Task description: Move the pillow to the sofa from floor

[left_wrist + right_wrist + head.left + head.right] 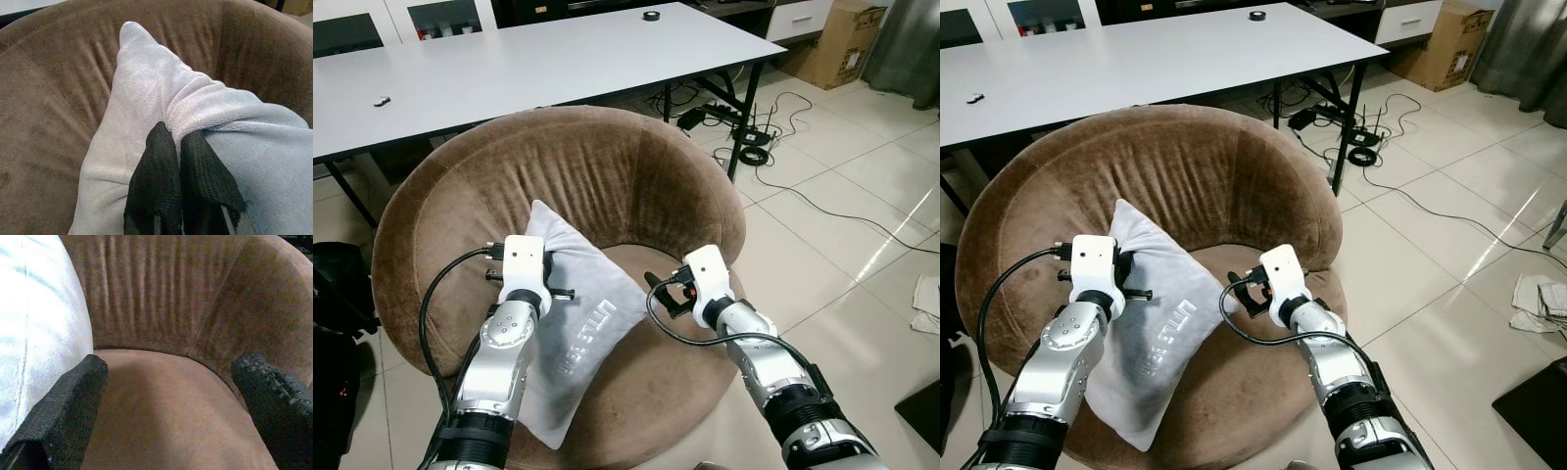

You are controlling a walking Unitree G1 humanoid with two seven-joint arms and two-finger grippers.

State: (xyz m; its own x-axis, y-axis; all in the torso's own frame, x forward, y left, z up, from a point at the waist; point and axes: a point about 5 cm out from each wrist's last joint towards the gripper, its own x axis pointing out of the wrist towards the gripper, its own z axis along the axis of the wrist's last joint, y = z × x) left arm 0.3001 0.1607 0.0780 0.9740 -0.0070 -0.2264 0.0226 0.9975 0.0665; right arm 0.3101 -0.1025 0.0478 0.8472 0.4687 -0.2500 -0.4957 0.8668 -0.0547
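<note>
The pillow (576, 338) lay low in the frame's centre-left, on the brown sofa (607, 166). The left gripper (178, 142) was clenched on its fabric; the right gripper (171, 396) hung released beside it. Letting go carelessly might let the near corner slide off.

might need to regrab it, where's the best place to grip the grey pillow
Grip a pinched fold on the grey pillow along its left edge, coming from the robot's side, as the left gripper does: it leans on the brown sofa, and the plush bunches easily.
</note>
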